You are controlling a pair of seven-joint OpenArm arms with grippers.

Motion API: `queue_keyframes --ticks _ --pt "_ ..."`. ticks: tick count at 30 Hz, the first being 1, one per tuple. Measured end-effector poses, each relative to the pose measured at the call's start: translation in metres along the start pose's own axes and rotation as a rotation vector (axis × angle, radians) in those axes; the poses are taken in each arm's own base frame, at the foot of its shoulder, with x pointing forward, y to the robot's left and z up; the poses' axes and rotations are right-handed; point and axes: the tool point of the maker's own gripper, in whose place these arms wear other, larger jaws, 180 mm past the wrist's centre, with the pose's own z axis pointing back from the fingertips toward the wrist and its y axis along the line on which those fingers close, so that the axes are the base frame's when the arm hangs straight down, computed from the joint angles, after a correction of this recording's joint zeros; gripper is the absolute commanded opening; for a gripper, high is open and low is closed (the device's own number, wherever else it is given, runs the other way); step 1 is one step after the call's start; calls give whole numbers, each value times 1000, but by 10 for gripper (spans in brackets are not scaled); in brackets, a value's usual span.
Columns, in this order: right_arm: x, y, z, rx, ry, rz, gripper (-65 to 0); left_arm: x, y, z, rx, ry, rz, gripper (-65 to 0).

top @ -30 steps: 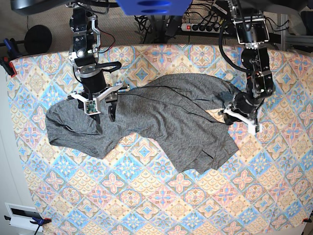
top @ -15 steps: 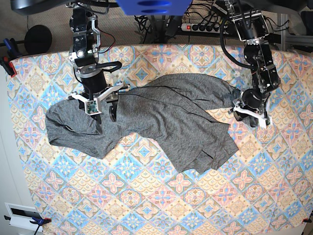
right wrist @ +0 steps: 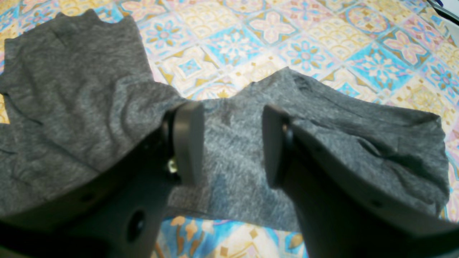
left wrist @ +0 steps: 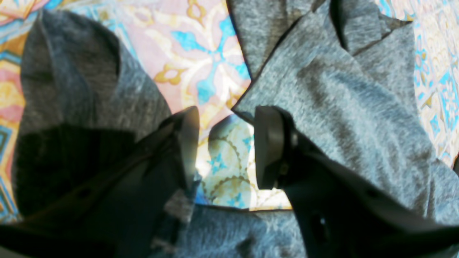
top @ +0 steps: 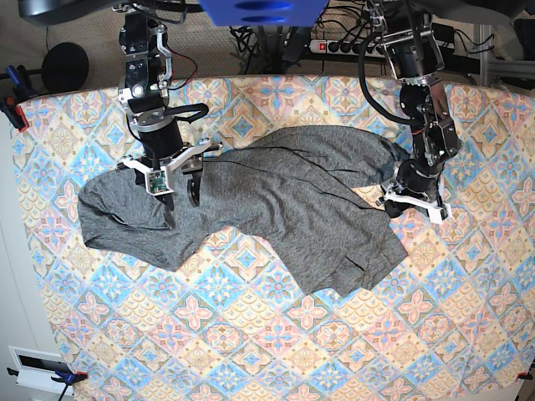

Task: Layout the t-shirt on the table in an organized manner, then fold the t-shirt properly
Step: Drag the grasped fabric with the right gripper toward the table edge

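The dark grey t-shirt (top: 276,196) lies crumpled across the middle of the patterned table (top: 276,351), stretching from the left side to the right. My right gripper (top: 180,199) stands open over the shirt's left part; in the right wrist view its fingers (right wrist: 188,143) straddle grey fabric (right wrist: 233,172) without pinching it. My left gripper (top: 412,206) is at the shirt's right edge. In the left wrist view it is open (left wrist: 226,143), with bare tablecloth (left wrist: 200,53) between the fingers and shirt folds (left wrist: 340,107) on both sides.
A power strip (top: 343,46) and cables lie behind the table's far edge. A white box (top: 38,368) sits off the front left corner, and clamps (top: 17,113) grip the left edge. Bare cloth spreads along the front of the table.
The left arm swung out to the right in the base view, then came back to the shirt's right edge. The right arm and the shirt have stayed put.
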Motion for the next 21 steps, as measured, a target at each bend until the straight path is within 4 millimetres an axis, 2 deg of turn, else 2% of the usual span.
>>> queue_keyframes --ticks 7,9,10,12,14,15,17,19,21 --pt "-1 -1 -3 -1 9 0 -396 5 2 0 5 -24 3 -398" --pt "-13 -4 -12 0 94 7 -400 5 2 0 6 -23 2 -400" --pt "-13 -7 -21 -4 123 11 -405 4 2 0 5 -21 3 -400" --pt "5 -9 -42 0 103 28 -444 3 2 0 7 -17 -2 -400" --pt "25 -2 -68 27 59 41 -523 0 5 1 8 -20 0 -400" --pt "26 1 -79 38 68 51 -564 0 5 1 9 -22 2 -400" --pt "18 11 -94 73 104 57 -640 -1 7 2 12 -19 0 -400" --pt "1 13 -101 79 165 58 -650 -1 9 3 12 -18 -2 -400" --pt "-7 13 -106 83 197 71 -646 -4 12 4 17 -21 -3 -400"
